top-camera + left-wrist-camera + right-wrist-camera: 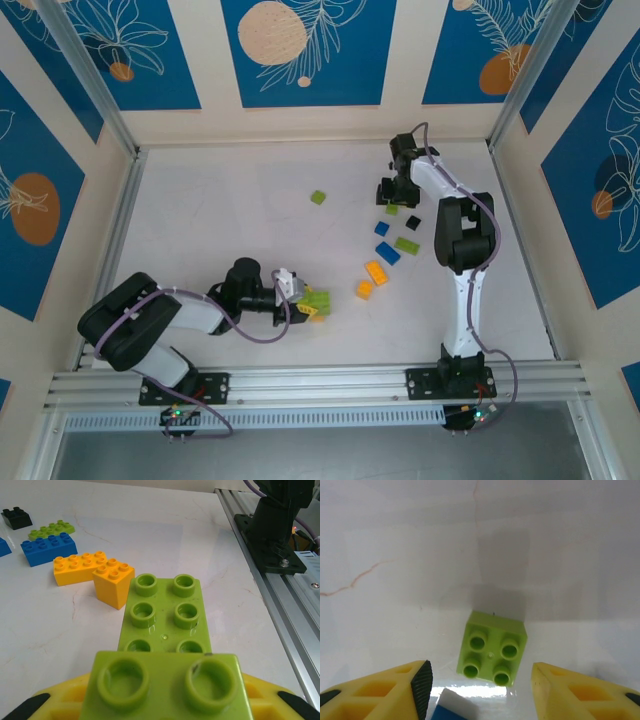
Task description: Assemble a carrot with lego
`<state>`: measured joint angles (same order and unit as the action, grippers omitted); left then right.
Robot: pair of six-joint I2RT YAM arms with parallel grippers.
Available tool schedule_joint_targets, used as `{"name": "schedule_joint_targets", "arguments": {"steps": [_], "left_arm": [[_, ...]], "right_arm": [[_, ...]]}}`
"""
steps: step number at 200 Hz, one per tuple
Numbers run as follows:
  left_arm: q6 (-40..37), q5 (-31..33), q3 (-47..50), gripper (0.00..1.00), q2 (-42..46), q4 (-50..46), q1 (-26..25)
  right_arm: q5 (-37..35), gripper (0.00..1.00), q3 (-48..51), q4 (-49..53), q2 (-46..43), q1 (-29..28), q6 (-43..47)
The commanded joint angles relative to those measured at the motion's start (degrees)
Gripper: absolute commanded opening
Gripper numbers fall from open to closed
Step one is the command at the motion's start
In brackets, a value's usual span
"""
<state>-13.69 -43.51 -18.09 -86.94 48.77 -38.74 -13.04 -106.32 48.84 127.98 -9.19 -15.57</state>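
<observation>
My left hand [305, 300]: clamped on green stack [165, 625]. Long brick, studs up, long axis running straight out from my fingers; second green brick seated on its near end. Overhead, stack points right, near front of surface [230, 200].

Left wrist view adds: two orange bricks [92, 572] touching each other just beyond stack, then blue brick [49, 549], black brick [16, 517].

My right hand [479, 682]: fingers wide apart. Square green brick [492, 647] lies ahead between them, studs up.

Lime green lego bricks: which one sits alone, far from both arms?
The small lime green studded brick at far centre; others lie by the right arm, and the stacked green pair sits in the left fingers.
</observation>
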Motion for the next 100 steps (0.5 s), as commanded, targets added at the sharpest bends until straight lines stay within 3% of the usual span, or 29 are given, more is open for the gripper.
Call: {"name": "schedule_joint_targets", "arguments": {"steps": [1, 57, 100], "left_arm": [[-1.04, -2.2, -0.19, 0.38, 0.28, -0.61, 0.46], [-1.09, -2.11, -0.28, 0.38, 0.1, -0.78, 0.45], [-1.24, -2.02, -0.49, 0.38, -0.08, -1.13, 0.5]], "right_arm": [[1.53, 0.56, -2.12, 1.18, 1.87, -0.12, -0.32], [-0.05, 0.52, -2.84, 1.52, 3.28, -0.35, -0.39], [-0.04, 0.43, -2.62, 1.26, 3.41, -0.33, -0.67]]}}
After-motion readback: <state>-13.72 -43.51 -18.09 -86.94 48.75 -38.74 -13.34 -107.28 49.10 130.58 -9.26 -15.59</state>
